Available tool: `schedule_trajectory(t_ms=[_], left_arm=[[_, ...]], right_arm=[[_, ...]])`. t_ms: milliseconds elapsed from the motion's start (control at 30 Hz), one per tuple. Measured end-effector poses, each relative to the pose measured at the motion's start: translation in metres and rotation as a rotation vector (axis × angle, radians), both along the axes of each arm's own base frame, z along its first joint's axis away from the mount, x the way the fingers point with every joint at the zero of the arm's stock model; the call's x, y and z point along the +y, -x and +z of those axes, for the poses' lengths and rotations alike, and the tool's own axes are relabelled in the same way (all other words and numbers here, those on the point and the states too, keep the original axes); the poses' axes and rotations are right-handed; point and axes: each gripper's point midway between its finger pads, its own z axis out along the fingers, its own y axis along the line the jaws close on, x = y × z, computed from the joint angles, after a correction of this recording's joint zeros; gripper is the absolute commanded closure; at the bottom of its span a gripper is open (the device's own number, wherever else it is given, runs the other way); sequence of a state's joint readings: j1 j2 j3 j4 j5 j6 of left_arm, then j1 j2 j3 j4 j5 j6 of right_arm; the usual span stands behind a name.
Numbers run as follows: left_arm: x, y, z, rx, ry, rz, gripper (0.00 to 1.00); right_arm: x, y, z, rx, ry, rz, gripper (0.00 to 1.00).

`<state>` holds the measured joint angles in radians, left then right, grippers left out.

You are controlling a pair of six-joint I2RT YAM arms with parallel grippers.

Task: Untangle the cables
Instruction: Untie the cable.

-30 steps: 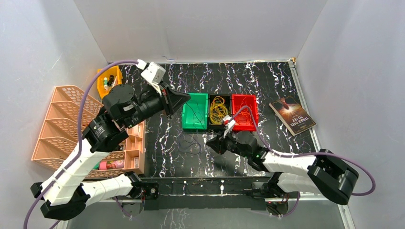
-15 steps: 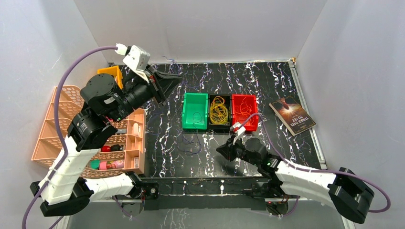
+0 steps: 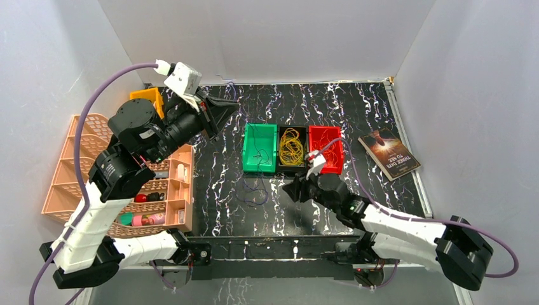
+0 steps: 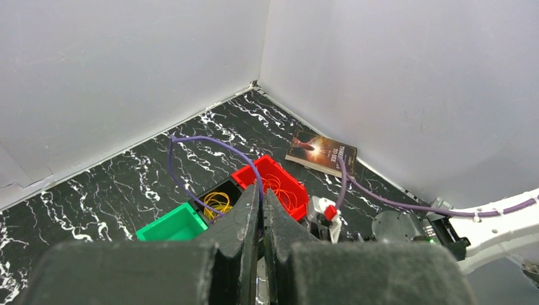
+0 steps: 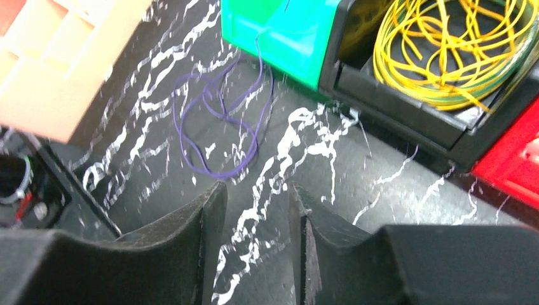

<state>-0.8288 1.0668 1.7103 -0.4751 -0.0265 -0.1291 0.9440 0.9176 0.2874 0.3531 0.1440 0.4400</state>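
Three bins stand side by side on the black marbled table [image 3: 381, 108]: a green bin [image 3: 245, 147], a black bin [image 3: 291, 129] holding yellow cables [image 3: 292, 146], and a red bin [image 3: 341, 146] holding orange-red cables [image 3: 325, 141]. A purple cable loop [image 3: 255, 192] lies just before the green bin. The right gripper [image 3: 287, 189] hangs low beside it; the left gripper [image 3: 235, 105] is raised left of the bins. A book [image 3: 389, 154] lies at the right.

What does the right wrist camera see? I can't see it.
The right pincer, open, points toward a looped purple cable on the black table. Behind it sit a green bin and a black bin holding yellow cables.
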Motion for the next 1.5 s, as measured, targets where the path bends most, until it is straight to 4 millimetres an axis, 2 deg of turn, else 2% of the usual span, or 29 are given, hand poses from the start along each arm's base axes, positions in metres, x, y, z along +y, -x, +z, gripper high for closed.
schedule_trajectory(t_ms=[167, 233, 567, 967, 1133, 1433, 1500], left_arm=[[0.004, 0.001, -0.008, 0.011, -0.008, 0.012, 1.00], [0.006, 0.002, -0.009, 0.014, -0.007, 0.017, 1.00], [0.017, 0.009, -0.017, 0.035, 0.008, 0.033, 1.00], [0.024, 0.014, -0.023, 0.054, 0.017, 0.044, 1.00], [0.027, 0.017, -0.024, 0.054, 0.024, 0.044, 1.00], [0.032, 0.017, -0.024, 0.054, 0.032, 0.063, 1.00], [0.034, 0.016, -0.026, 0.059, 0.033, 0.075, 1.00]], right_arm=[[0.018, -0.026, 0.024, 0.050, -0.063, -0.115, 0.48], [0.024, -0.033, 0.026, 0.078, -0.094, -0.155, 0.46], [0.065, -0.052, -0.002, 0.202, -0.125, -0.248, 0.39], [0.094, -0.070, -0.041, 0.271, -0.105, -0.287, 0.45], [0.102, -0.074, -0.051, 0.285, -0.102, -0.290, 0.55], [0.112, -0.075, -0.049, 0.270, -0.105, -0.250, 0.97], [0.112, -0.075, -0.043, 0.255, -0.107, -0.239, 1.00]])
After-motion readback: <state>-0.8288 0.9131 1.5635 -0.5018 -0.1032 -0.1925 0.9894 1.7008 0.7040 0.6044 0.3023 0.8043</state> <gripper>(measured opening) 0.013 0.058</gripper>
